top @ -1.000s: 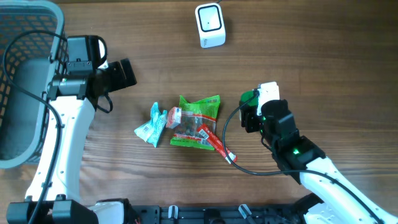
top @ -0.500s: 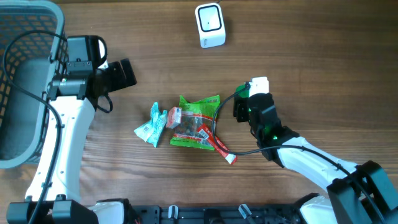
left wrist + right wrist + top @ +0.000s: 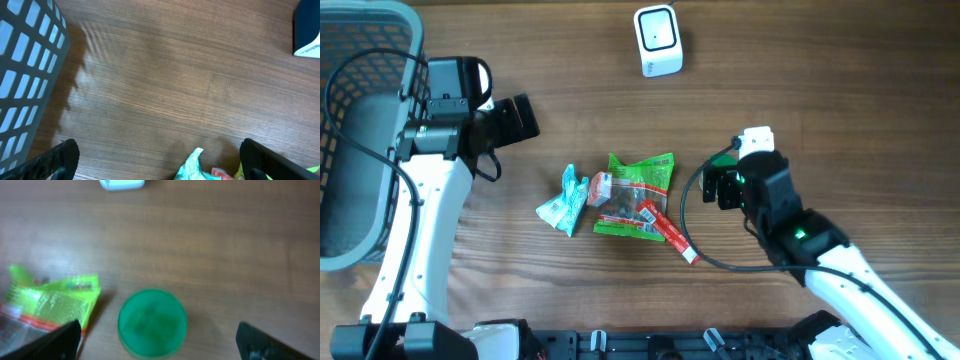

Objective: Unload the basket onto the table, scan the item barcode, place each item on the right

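Pickup is the step I judge to be in hand, since nothing is at the scanner yet. From overhead, the white scanner sits by the far edge of the table, the grey basket fills the far left corner, and a heap of packets lies mid-table. My right hand hangs just right of the heap, and my left hand is well apart, near the basket. From the left wrist, my fingers are spread wide over bare wood, holding nothing. From the right wrist, my fingers stand wide apart with the green round tin on the table between them, untouched as far as I can tell, just beside a green packet. Next I would lower, close on the tin's sides, lift it, and turn its barcode toward the scanner. I cannot see where that code is.
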Controlling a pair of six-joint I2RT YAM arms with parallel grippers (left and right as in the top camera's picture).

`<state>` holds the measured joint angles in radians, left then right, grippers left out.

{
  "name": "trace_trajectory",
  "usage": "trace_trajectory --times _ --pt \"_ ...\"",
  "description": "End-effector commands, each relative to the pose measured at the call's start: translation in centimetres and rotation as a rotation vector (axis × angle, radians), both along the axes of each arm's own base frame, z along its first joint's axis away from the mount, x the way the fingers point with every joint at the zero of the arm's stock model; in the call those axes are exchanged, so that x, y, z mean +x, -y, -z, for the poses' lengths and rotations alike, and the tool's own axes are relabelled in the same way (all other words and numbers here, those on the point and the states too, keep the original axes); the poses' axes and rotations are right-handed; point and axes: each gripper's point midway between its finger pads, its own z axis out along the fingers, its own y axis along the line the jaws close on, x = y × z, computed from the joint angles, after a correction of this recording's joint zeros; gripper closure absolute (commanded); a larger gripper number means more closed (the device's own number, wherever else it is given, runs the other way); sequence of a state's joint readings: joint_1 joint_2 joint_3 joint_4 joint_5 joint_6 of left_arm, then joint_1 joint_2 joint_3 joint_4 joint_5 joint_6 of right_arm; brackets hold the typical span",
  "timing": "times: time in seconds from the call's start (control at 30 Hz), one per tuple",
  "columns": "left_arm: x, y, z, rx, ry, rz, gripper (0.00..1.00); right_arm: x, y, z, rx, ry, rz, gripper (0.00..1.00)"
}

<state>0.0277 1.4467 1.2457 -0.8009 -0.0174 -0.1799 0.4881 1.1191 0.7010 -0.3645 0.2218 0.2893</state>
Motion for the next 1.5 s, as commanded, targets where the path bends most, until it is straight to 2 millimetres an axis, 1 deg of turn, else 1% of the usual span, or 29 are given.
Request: trace_trajectory --times 0.0,0.03,0.07,0.13,0.17,0.2,0.27,0.33,0.47,0.53,0.63,0.7,0.8,0.9,1.0,1.07,1.13,1.17,1.33,1.47 --pt "0.4 -0.3 -1.0 0.014 0.028 0.006 0.00 1.1 -0.7 -7.9 0.155 -0.006 0.054 0.00" --pt "0.3 -0.3 -1.0 0.014 0.027 0.006 0.00 1.1 -0.6 -9.0 0.181 -0.057 0.078 0.01" --pt "0.3 -0.3 -1.0 0.014 0.027 0.006 0.00 1.1 -0.4 -9.7 0.200 -0.103 0.097 0.01" --pt "0.3 -0.3 -1.0 0.014 0.027 0.006 0.00 1.1 0.1 -9.9 0.226 -0.228 0.163 0.00" --pt "0.3 -0.3 -1.0 0.014 0.027 0.006 0.00 1.5 0.1 -9.5 0.224 -0.301 0.179 0.00" --pt "0.3 -0.3 -1.0 0.014 0.027 0.006 0.00 1.9 -0.3 -8.8 0.220 -0.352 0.177 0.00" --pt "0.3 -0.3 -1.0 0.014 0.027 0.006 0.00 2.4 -1.1 -6.8 0.208 -0.444 0.165 0.00" --pt "0.3 -0.3 -1.0 0.014 0.027 0.006 0.00 2.6 -1.9 -3.6 0.196 -0.554 0.162 0.00" --pt "0.3 -0.3 -1.0 0.014 0.027 0.006 0.00 2.9 -2.6 1.3 0.163 -0.697 0.179 0.00" --pt "0.3 -0.3 -1.0 0.014 0.027 0.006 0.00 2.8 -3.0 2.9 0.166 -0.752 0.177 0.00" --pt "0.3 -0.2 -1.0 0.014 0.027 0.006 0.00 2.6 -3.1 4.3 0.156 -0.794 0.192 0.01" --pt "0.3 -0.2 -1.0 0.014 0.027 0.006 0.00 2.6 -2.7 4.8 0.143 -0.803 0.225 0.00" --pt "0.3 -0.2 -1.0 0.014 0.027 0.006 0.00 2.4 -1.0 5.0 0.074 -0.791 0.308 0.00" --pt "0.3 -0.2 -1.0 0.014 0.027 0.006 0.00 2.1 -0.7 5.5 0.064 -0.802 0.319 0.00" --pt "0.3 -0.2 -1.0 0.014 0.027 0.006 0.00 1.5 -0.5 6.7 0.056 -0.817 0.322 0.01" --pt "0.3 -0.2 -1.0 0.014 0.027 0.006 0.00 1.8 -0.7 7.2 0.064 -0.801 0.317 0.06" --pt "0.3 -0.2 -1.0 0.014 0.027 0.006 0.00 1.9 -0.7 7.2 0.065 -0.797 0.313 0.12" --pt "0.3 -0.2 -1.0 0.014 0.027 0.006 0.00 1.8 -0.7 7.2 0.064 -0.798 0.313 0.18" --pt "0.3 -0.2 -1.0 0.014 0.027 0.006 0.00 1.4 -0.5 7.5 0.048 -0.809 0.296 0.18" --pt "0.3 -0.2 -1.0 0.014 0.027 0.006 0.00 1.4 -0.6 7.5 0.031 -0.808 0.259 0.23"
